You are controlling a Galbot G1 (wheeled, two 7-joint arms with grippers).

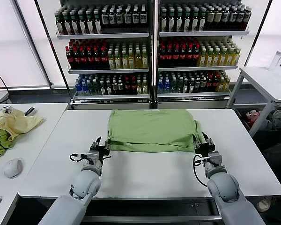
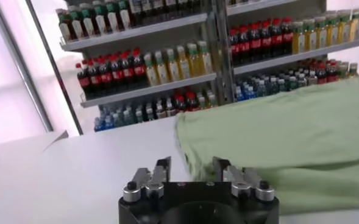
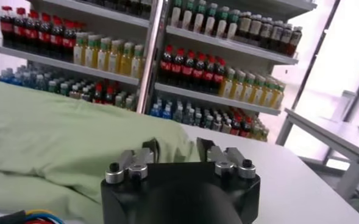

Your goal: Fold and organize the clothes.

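Two tools sit low over the bench (image 1: 145,176) on its near half, one at each near corner of the shirt: the left tool (image 1: 99,146) beside the shirt's near-left corner and the right tool (image 1: 202,142) at its near-right corner. Both have their fingers spread; in the left wrist view the cloth edge lies between the open fingers (image 2: 161,169), not yet pinched, and the right wrist view shows the same at the other corner. Farther back, the light green polo shirt (image 1: 152,130) lies flat in the middle of the bench, reaching toward the far edge, already doubled into a wide rectangle. Its long axis runs left to right, parallel to the bench's near edge. I judge it light, limp and prone to wrinkle or slide, so the two near corners look the best holds, gripped together through all layers
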